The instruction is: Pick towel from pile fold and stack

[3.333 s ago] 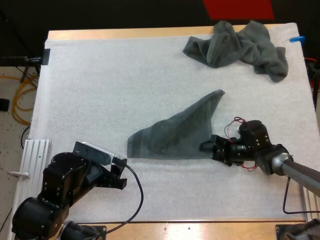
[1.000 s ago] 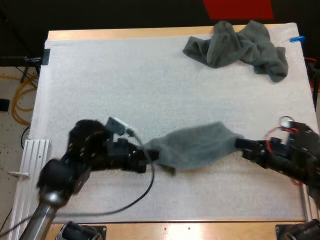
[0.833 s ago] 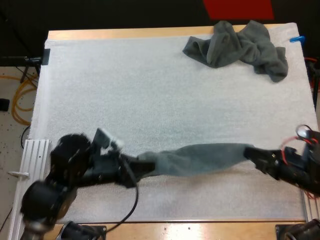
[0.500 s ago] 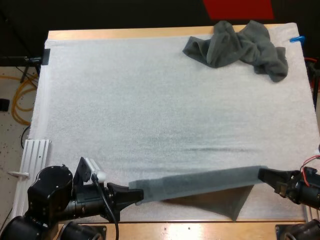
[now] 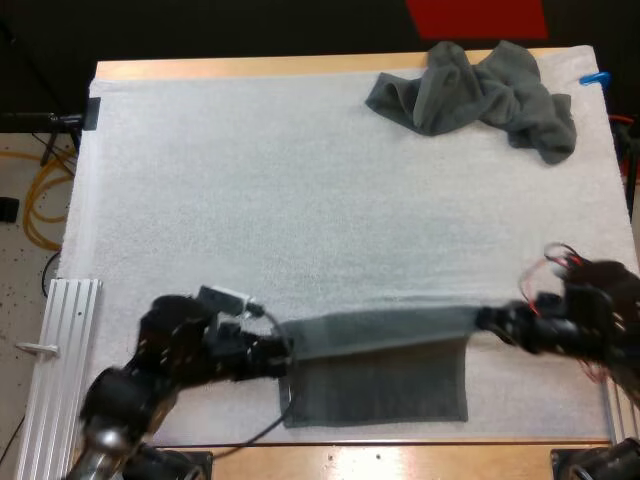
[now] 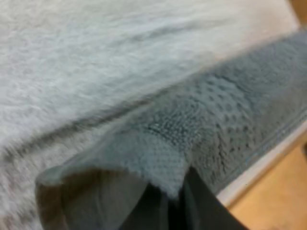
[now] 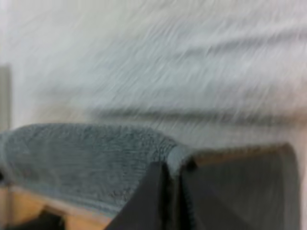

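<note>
A dark grey-green towel (image 5: 378,368) hangs stretched between my two grippers over the near part of the white mat (image 5: 250,200). Its top edge runs level from left to right and its lower part rests on the mat near the front edge. My left gripper (image 5: 283,352) is shut on the towel's left corner (image 6: 165,158). My right gripper (image 5: 483,322) is shut on the towel's right corner (image 7: 168,155). A pile of crumpled towels (image 5: 475,92) of the same colour lies at the far right of the mat.
The wooden table edge (image 5: 400,458) runs just in front of the hanging towel. A silver rail (image 5: 62,330) stands off the mat's left side. The wide middle and left of the mat lie bare.
Both grippers have swung the stretched towel from the middle toward the front edge. The towel's loose part, earlier a hanging point, now lies as a flat rectangle on the mat.
</note>
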Controlling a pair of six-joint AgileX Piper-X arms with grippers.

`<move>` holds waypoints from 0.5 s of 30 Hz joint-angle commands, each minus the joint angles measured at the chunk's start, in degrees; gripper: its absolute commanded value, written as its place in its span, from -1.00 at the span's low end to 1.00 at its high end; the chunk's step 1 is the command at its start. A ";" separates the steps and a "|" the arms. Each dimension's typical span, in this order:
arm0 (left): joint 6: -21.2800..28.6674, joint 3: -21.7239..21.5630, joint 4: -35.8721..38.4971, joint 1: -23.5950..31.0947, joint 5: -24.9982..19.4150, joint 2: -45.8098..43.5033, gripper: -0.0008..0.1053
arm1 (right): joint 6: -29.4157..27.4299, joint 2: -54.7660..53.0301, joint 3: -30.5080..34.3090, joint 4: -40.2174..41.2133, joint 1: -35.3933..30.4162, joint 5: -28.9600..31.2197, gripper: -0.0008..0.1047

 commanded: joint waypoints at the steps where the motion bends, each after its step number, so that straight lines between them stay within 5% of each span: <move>1: 0.07 0.38 -8.44 -0.01 -1.04 2.68 -0.98 | -0.16 2.22 0.29 -9.09 -0.14 0.93 -0.98; 6: 0.07 -0.70 -24.05 1.81 -0.59 19.34 -0.98 | -0.03 16.27 0.43 -23.73 -0.14 3.44 -0.98; 15: -0.54 -6.69 -35.21 11.58 7.70 40.87 -0.98 | 4.65 33.73 0.43 -40.62 -0.25 8.94 -0.98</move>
